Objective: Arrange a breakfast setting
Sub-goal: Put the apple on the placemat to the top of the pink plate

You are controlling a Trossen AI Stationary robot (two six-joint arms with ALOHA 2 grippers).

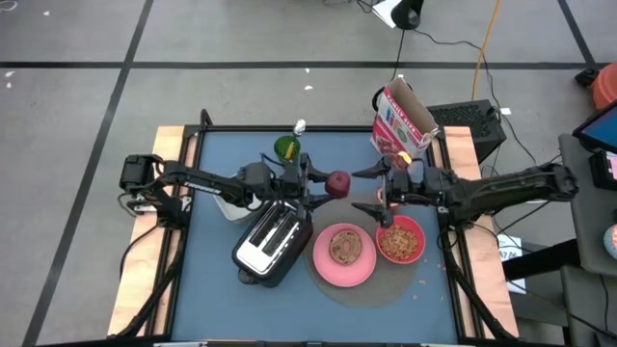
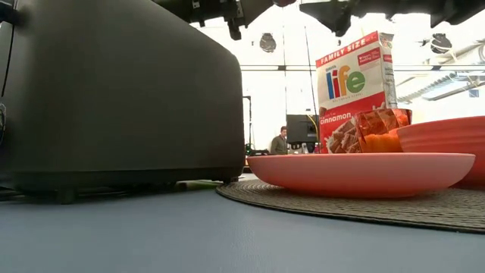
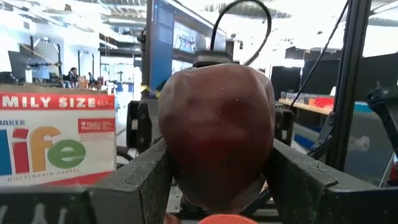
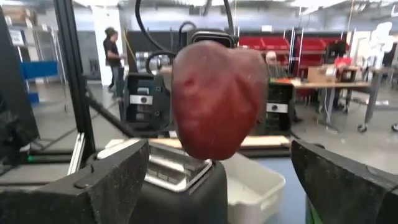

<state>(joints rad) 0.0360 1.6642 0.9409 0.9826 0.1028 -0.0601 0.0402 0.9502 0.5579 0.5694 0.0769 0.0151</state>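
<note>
Dark red fruit [image 1: 337,183], pink plate [image 1: 344,267], red bowl [image 1: 401,241], blue table [image 1: 222,289].

One toaster [image 1: 270,241], one cereal box [image 1: 403,120], one pink plate [image 1: 344,255] — each single. One red bowl [image 1: 400,241], one dark red fruit [image 1: 337,183], one round bread [image 1: 345,247].

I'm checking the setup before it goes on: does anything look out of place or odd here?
The dark red fruit is off the table, clamped in the left end effector above the table's middle, with the right end effector open beside it. The toaster sits askew, and the cereal box stands upright near the far right corner.
</note>
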